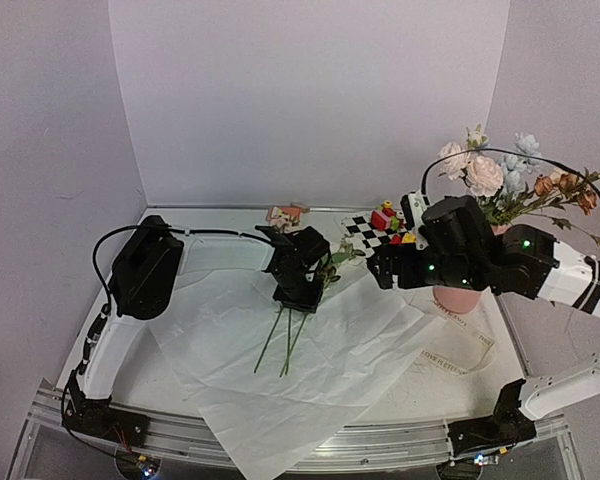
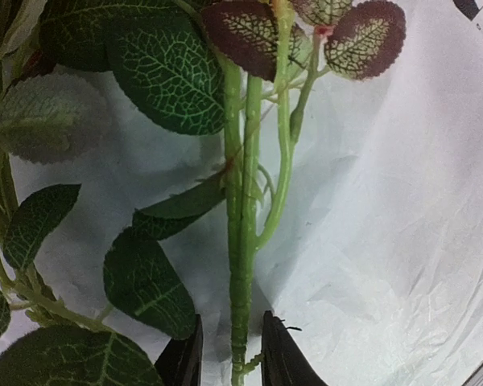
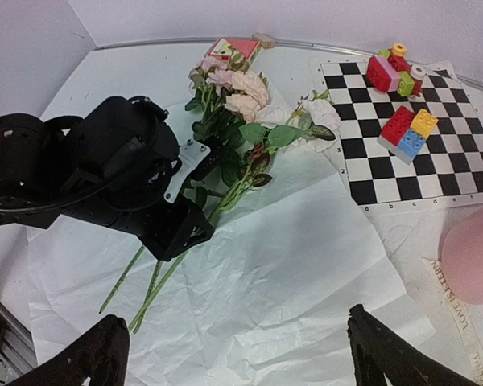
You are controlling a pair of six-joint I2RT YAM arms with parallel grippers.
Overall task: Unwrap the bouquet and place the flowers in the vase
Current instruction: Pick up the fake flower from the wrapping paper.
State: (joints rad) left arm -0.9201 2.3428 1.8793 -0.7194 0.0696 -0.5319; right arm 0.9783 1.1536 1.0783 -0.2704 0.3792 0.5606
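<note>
You have a white table (image 3: 129, 80) with a creased paper sheet (image 1: 320, 370) spread over its middle and hanging past the near edge. Just right of the sheet, a checkerboard mat (image 3: 370, 169) lies towards the back, the pink vase (image 1: 457, 298) stands near the right edge, and a lettered ribbon (image 3: 459, 310) lies in front of it. A small pink-red card (image 3: 233, 47) rests against the back wall.

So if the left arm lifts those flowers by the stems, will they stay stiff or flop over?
Probably droop a bit: the flowers carry their blooms far from the thin stems the left gripper straddles. They look light. Several loose stems may fan apart.
</note>
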